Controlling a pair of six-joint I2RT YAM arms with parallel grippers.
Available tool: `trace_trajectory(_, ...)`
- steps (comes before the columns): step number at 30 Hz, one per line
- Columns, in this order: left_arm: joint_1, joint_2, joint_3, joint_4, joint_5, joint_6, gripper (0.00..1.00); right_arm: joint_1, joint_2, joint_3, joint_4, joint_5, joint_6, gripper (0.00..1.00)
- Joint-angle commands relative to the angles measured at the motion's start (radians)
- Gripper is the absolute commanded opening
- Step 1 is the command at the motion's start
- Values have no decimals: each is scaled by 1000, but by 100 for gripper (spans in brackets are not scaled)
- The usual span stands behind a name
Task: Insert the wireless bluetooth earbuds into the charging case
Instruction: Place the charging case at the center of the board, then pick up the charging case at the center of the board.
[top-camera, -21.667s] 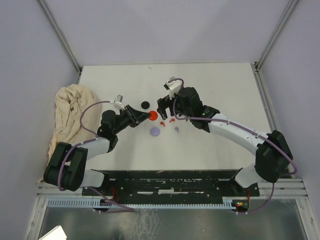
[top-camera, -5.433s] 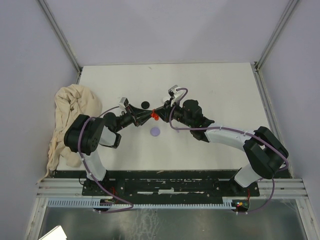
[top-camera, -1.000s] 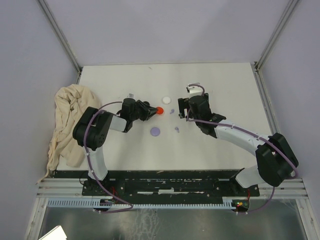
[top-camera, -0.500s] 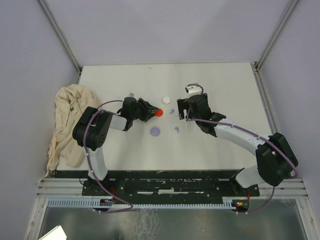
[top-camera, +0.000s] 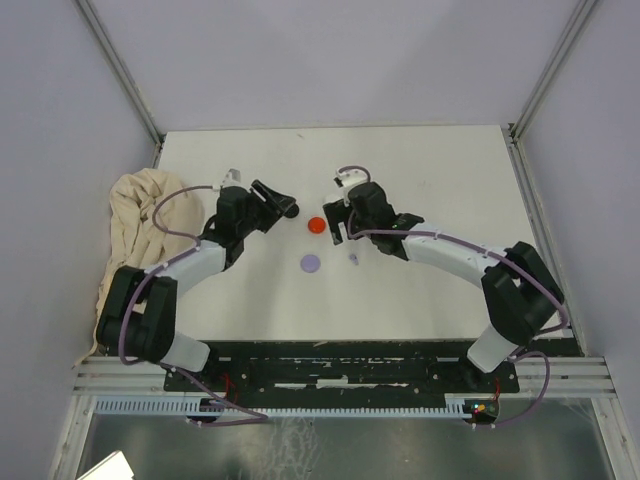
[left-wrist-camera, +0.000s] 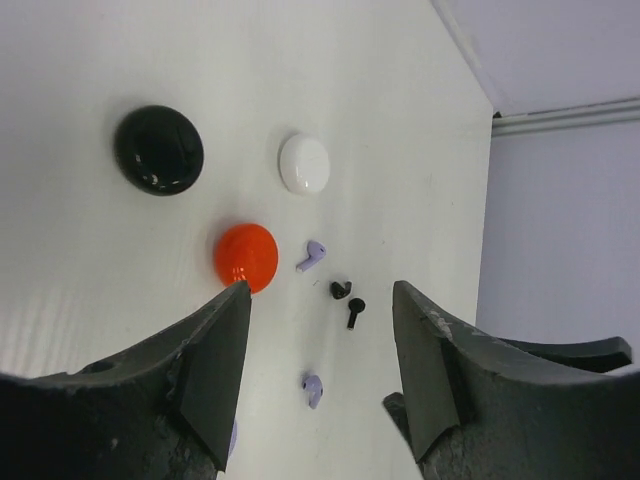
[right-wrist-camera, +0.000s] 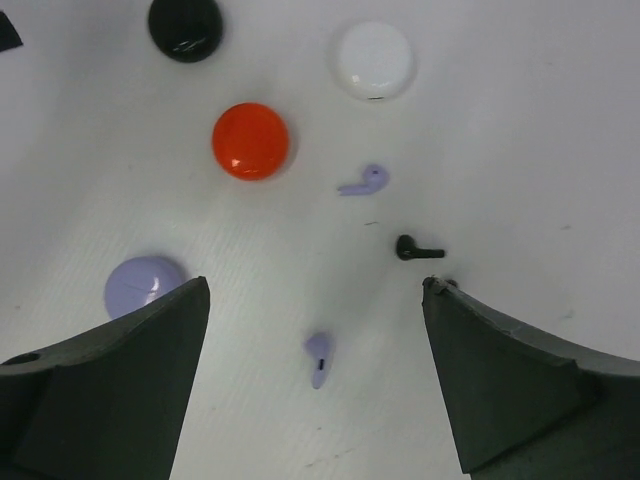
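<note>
Several round closed cases lie mid-table: red (right-wrist-camera: 250, 140) (top-camera: 317, 225), black (right-wrist-camera: 185, 25), white (right-wrist-camera: 374, 60) and lilac (right-wrist-camera: 145, 285). Between them lie tiny stemmed earbuds: one lilac earbud (right-wrist-camera: 364, 182), a second lilac one (right-wrist-camera: 319, 354) (left-wrist-camera: 312, 388), and a black earbud (right-wrist-camera: 418, 247). The left wrist view shows two black earbuds (left-wrist-camera: 341, 290) side by side. My left gripper (left-wrist-camera: 320, 290) (top-camera: 275, 200) is open and holds nothing, left of the red case. My right gripper (right-wrist-camera: 314, 282) (top-camera: 338, 222) hangs open above the earbuds, straddling the lower lilac one.
A crumpled beige cloth (top-camera: 145, 225) lies at the table's left edge. Grey walls and metal frame posts (top-camera: 120, 70) enclose the white table (top-camera: 440, 170) on three sides.
My left gripper has opened, let go of the red case and drawn back left. The red case now lies on the table. My right gripper has moved left over the earbuds.
</note>
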Motion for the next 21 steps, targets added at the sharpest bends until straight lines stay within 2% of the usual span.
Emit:
trace_trajectory(1, 57, -148, -120, -24, -52, 61, 65, 86, 96, 113, -60, -110, -37, 94)
trace_trajectory(4, 97, -246, -218, -5, -53, 42, 64, 133, 146, 133, -73, -112, -37, 94)
trace_trajectory(10, 148, -372, -298, -22, -51, 47, 64, 177, 183, 134, -63, -137, 9, 92)
trace_trajectory(21, 192, -395, -332, -6, 15, 35, 64, 242, 338, 283, -166, -11, 163, 89)
